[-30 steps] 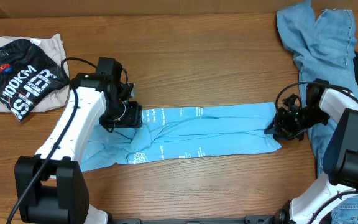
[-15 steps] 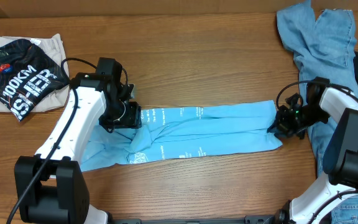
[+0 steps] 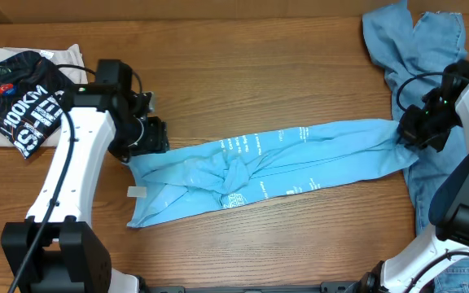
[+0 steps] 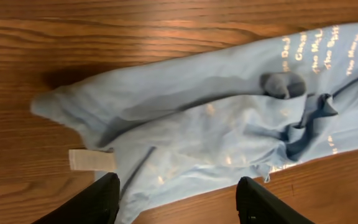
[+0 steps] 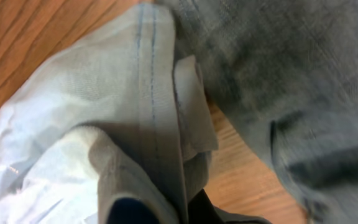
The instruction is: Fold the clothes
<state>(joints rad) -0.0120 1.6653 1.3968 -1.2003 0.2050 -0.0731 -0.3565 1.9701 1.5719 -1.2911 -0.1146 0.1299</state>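
Right gripper (image 3: 409, 133) clenched on T-shirt (image 3: 316, 159) hem by jeans (image 3: 414, 41); left gripper (image 3: 146, 137) released. Pull taut, flatten bunched middle before folding.

Evenly and brightly lit from above in the overhead view — sharp all over, only a short soft shadow on the table (image 3: 243, 81) left of the T-shirt (image 3: 324, 155), under the left arm (image 3: 72, 163). Slightly blurred in the left wrist view: smeared white print on the T-shirt, a dark shadow on the table just above its left end. Dimmer and soft in the right wrist view — very close to the T-shirt, greyish colours, dark jeans (image 5: 291, 93) right of it.
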